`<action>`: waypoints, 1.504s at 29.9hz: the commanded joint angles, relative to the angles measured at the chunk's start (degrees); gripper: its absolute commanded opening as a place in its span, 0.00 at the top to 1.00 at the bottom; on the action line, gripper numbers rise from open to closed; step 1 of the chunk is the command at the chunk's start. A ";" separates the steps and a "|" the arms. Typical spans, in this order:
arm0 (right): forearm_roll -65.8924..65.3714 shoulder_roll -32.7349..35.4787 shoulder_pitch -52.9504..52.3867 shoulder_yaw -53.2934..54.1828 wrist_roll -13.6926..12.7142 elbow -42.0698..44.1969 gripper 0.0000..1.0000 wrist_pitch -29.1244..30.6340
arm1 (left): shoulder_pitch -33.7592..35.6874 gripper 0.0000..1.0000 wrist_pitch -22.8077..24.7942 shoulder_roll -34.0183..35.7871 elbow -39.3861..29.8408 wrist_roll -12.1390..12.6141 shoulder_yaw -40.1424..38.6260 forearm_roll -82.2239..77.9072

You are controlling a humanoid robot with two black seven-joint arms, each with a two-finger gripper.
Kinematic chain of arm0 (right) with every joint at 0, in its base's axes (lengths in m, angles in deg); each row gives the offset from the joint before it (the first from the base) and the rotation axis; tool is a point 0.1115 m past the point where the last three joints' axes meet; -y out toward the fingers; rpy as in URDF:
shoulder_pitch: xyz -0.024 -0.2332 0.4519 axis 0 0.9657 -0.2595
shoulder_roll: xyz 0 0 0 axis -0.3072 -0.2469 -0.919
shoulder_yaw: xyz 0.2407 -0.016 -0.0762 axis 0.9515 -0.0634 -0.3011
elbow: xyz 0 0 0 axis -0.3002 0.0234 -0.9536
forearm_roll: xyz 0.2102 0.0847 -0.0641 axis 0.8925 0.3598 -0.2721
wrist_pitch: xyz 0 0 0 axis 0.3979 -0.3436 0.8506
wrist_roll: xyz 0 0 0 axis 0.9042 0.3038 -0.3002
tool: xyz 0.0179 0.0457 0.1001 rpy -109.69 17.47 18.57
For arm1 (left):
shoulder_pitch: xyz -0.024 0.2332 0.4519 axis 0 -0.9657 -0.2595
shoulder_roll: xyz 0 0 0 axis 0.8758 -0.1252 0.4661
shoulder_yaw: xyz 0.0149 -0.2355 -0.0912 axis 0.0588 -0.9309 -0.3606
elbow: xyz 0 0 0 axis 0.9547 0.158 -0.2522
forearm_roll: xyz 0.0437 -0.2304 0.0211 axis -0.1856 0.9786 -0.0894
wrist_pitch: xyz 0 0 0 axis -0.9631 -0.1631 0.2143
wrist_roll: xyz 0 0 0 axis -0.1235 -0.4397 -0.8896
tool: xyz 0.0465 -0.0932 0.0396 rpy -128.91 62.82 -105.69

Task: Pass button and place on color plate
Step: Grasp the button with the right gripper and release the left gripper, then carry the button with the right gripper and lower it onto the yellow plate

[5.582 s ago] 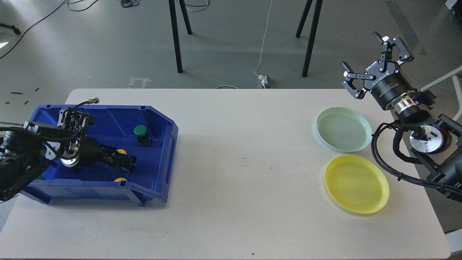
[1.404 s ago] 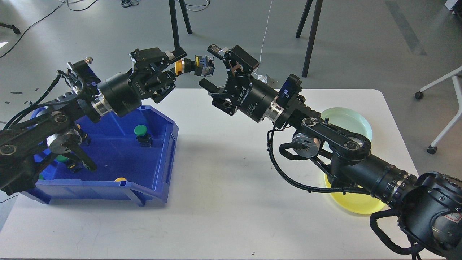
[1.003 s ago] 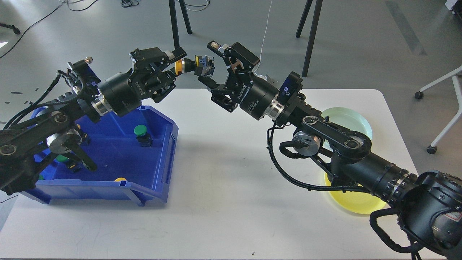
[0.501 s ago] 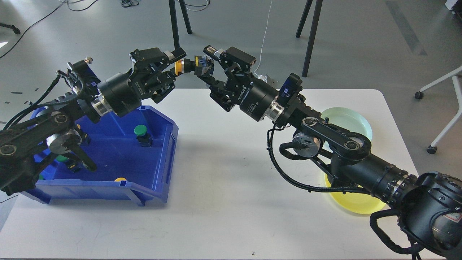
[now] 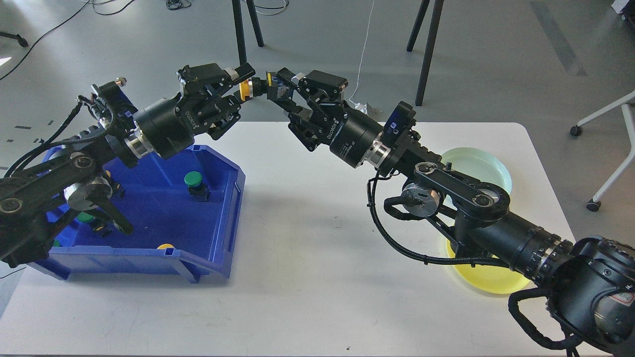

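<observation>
A yellow-capped button with a black body is held in the air above the table's far edge, between both grippers. My left gripper is shut on its yellow cap end. My right gripper has closed its fingers around the button's black body from the right. The pale green plate and the yellow plate lie at the table's right, partly hidden by my right arm.
A blue bin stands at the table's left, holding a green button, another yellow one and others half hidden by my left arm. Stand legs and a white cable are on the floor behind the table.
My left gripper lifted the yellow button out of the bin. My right arm swung in from the far right, moved up to the button and closed its fingers on the body.
</observation>
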 commanded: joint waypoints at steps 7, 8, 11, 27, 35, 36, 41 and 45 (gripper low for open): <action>0.08 0.00 0.53 0.70 0.00 -0.43 0.99 -1.68 | -0.11 0.03 0.00 -0.18 -0.08 0.03 -0.33 0.42; 0.17 0.00 0.79 0.88 0.00 -0.52 0.99 -1.77 | -0.11 0.03 0.00 -0.18 -0.08 0.03 -0.33 0.42; 0.17 0.26 2.19 2.28 0.00 -2.09 0.99 -2.38 | -0.11 0.03 0.00 -0.18 -0.08 0.03 -0.33 0.42; -1.05 51.84 36.53 2.28 0.00 -36.63 0.99 -29.26 | -0.37 0.03 0.00 -0.71 0.62 0.03 -0.33 0.69; -4.66 54.23 47.81 2.02 0.00 -36.64 0.99 -35.08 | -0.37 0.03 0.00 -0.79 0.62 0.03 -0.25 0.69; -4.66 54.06 48.07 1.85 0.00 -35.94 0.99 -35.17 | -0.46 0.03 0.00 -0.80 0.62 0.03 -0.25 0.69; -4.14 52.22 49.04 1.84 0.00 -32.17 0.94 -34.91 | -0.46 0.03 0.00 -0.80 0.62 0.03 -0.25 0.69; -3.96 50.81 49.13 1.32 0.00 -29.61 0.86 -34.55 | -0.46 0.03 0.00 -0.80 0.62 0.03 -0.25 0.69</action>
